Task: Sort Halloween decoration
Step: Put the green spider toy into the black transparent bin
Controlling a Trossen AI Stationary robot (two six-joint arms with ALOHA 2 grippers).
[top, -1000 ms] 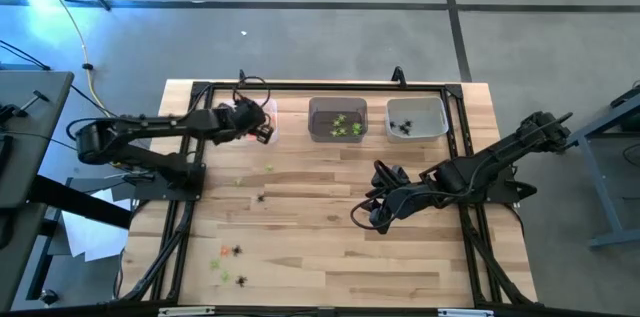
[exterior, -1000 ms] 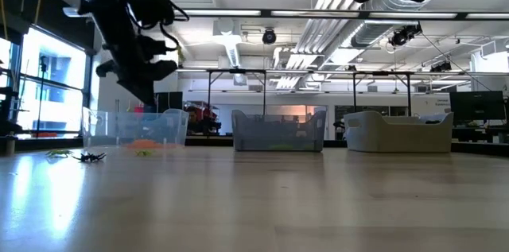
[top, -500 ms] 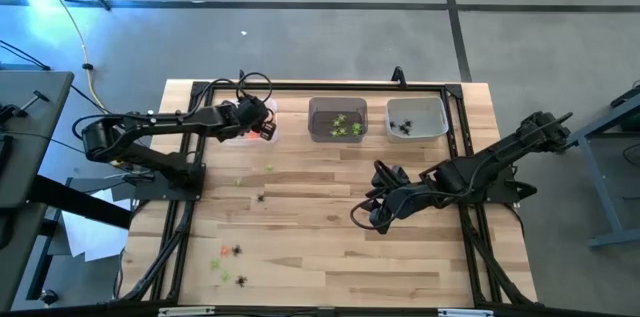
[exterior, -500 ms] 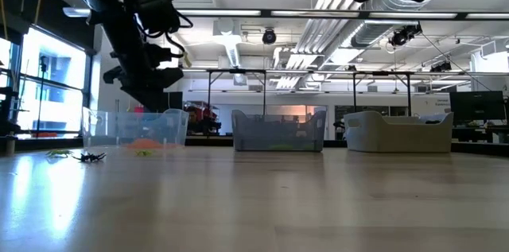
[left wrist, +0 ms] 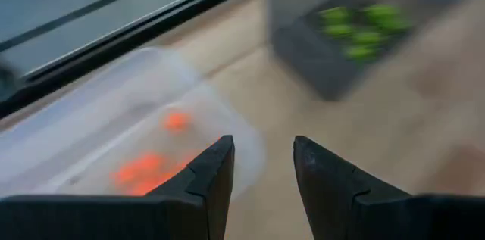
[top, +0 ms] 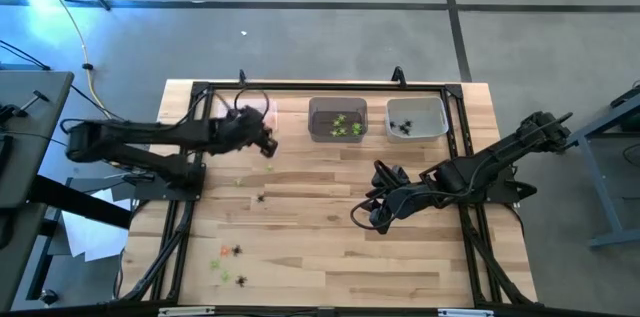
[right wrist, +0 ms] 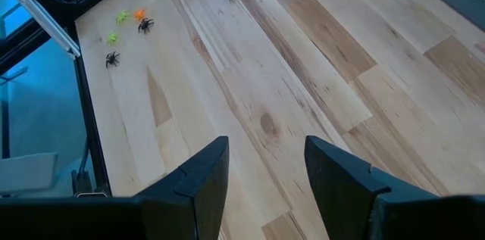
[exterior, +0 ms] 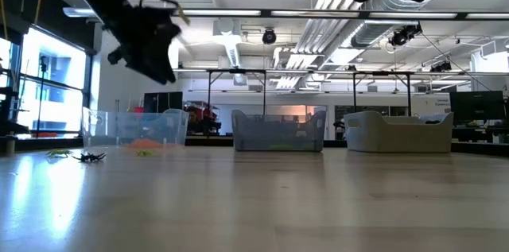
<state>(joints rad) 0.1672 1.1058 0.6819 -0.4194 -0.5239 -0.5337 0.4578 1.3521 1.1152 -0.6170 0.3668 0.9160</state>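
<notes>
Two arms reach over the surface (top: 320, 257). Left hand (top: 266, 143) hangs open and empty beside the orange bin (left wrist: 114, 149). Right hand (top: 360, 219) waits open, holding nothing, mid-surface. Loose trinkets (top: 230, 262) lie near the front-left corner.

arms: dark, jointed | cables: black, looped at left wrist | jaws: dark, wedge-shaped

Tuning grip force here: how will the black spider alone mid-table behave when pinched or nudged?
The black spider looks tiny beside the open left gripper, so probably very light. Its thin splayed legs suggest it may flex and skid across the smooth wooden table rather than roll.
</notes>
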